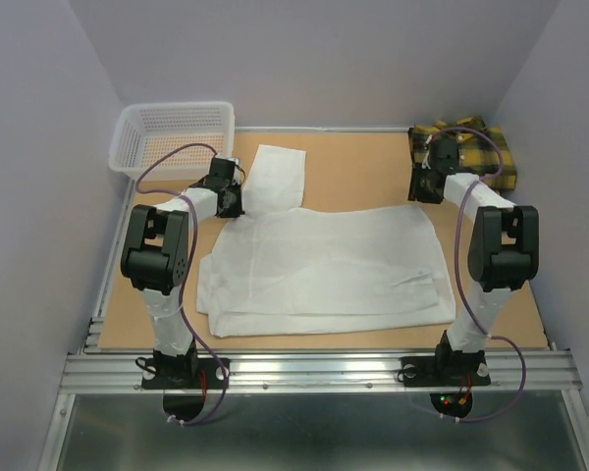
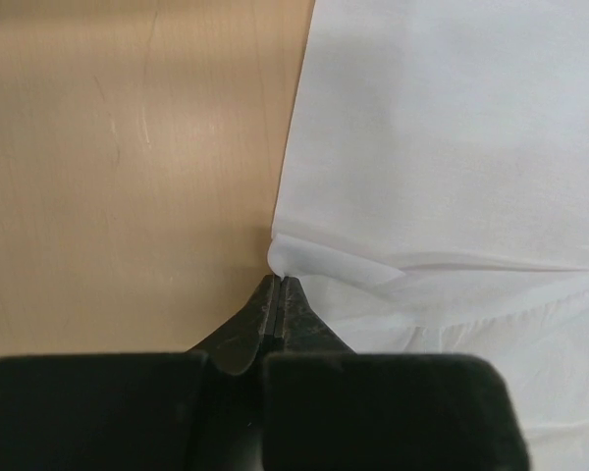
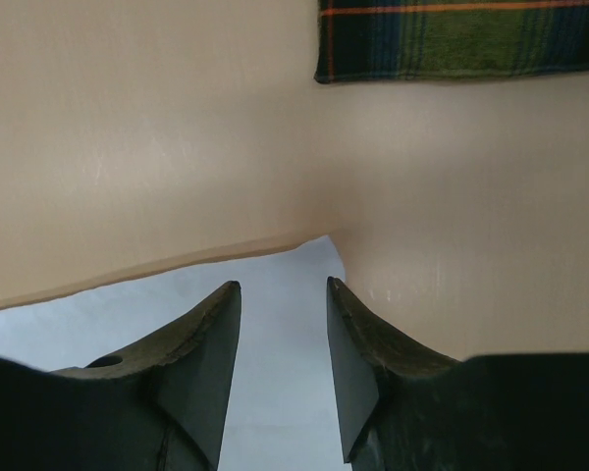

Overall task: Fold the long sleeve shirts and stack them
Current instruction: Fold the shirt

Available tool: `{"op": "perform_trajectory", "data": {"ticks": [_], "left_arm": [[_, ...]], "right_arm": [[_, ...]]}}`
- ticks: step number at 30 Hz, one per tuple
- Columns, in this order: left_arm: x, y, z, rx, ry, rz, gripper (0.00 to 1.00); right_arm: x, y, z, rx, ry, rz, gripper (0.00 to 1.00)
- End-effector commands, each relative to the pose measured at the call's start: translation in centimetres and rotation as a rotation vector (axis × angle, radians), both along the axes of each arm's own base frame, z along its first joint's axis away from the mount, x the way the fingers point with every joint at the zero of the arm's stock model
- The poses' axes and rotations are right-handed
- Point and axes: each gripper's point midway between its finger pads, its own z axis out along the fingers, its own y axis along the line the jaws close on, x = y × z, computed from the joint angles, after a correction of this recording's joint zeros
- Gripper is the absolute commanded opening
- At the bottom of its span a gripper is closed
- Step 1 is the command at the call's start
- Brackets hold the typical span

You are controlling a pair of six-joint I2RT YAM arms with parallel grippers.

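Nearest the arm bases, the white shirt lies flat on the table, its near edge showing doubled layers. Further in, the left gripper sits at the shirt's far left corner, where the sleeve branches off. Its fingers are pressed tight together right at the folded edge of the cloth; whether any cloth is caught between them I cannot tell. The right gripper hovers over the opposite far corner with its fingers spread, holding nothing, and the white corner lies just below and between them.

The step in hand looks like taking both far corners for the next fold. To do it well, the right fingers should drop straight down and close on every layer at that corner. The left grip is worth checking before any lift, since a pinch on air or on a single layer would skew the fold. Both sides should then rise evenly and low.

Beyond, the plaid shirt sits folded at the far right corner, likely the stacking spot. A basket stands at the far left.
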Motion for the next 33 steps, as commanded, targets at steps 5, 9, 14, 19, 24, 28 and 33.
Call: {"op": "perform_trajectory", "data": {"ticks": [5, 9, 14, 19, 24, 28, 33], "left_arm": [[-1.5, 0.0, -0.9, 0.054, 0.042, -0.011, 0.0], [-0.9, 0.2, 0.7, 0.06, -0.015, -0.002, 0.0], [-0.4, 0.1, 1.6, 0.06, -0.039, -0.003, 0.0], [-0.2, 0.2, 1.8, 0.066, -0.04, -0.001, 0.0], [-0.2, 0.4, 1.8, 0.075, -0.041, 0.01, 0.0], [-0.2, 0.4, 1.7, 0.076, -0.038, 0.012, 0.0], [0.0, 0.5, 1.6, 0.081, -0.036, 0.017, 0.0]], "right_arm": [[3.1, -1.2, 1.6, 0.005, -0.081, 0.068, 0.46], [3.5, -1.8, 0.9, -0.011, -0.073, 0.073, 0.46], [3.9, -2.3, 0.2, -0.031, -0.061, 0.114, 0.45], [3.7, -1.0, -1.0, 0.021, -0.046, 0.197, 0.43], [3.3, -0.5, -2.8, 0.042, -0.008, 0.231, 0.43], [3.0, -0.3, -3.6, 0.047, 0.008, 0.25, 0.43], [2.5, -0.4, -3.8, 0.035, 0.017, 0.258, 0.35]]}}
